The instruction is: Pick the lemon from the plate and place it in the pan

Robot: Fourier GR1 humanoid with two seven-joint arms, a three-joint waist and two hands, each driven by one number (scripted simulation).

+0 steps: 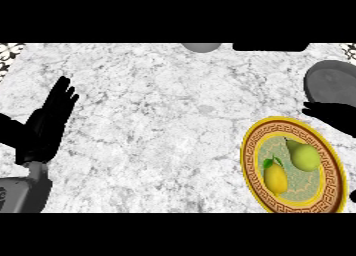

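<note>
The small yellow lemon with a green leaf [275, 177] lies on the lower left of the gold-rimmed patterned plate [252, 131], just beside a yellow-green pear [305, 157] toward the plate's upper right. Your right robot hand [345, 120] hangs over the plate's far right rim, fingers stretched flat and holding nothing; it partly covers the dark grey round pan [330, 80] near the bench's right edge. Bring it down and inward over the lemon, closing on the fruit's narrow sides and keeping off the pear. The carry to the pan looks short, though the plate's raised rim lies between. The white marbled bench [159, 130] lies bare to the left, where your left robot hand [44, 125] rests open, fingers up.
</note>
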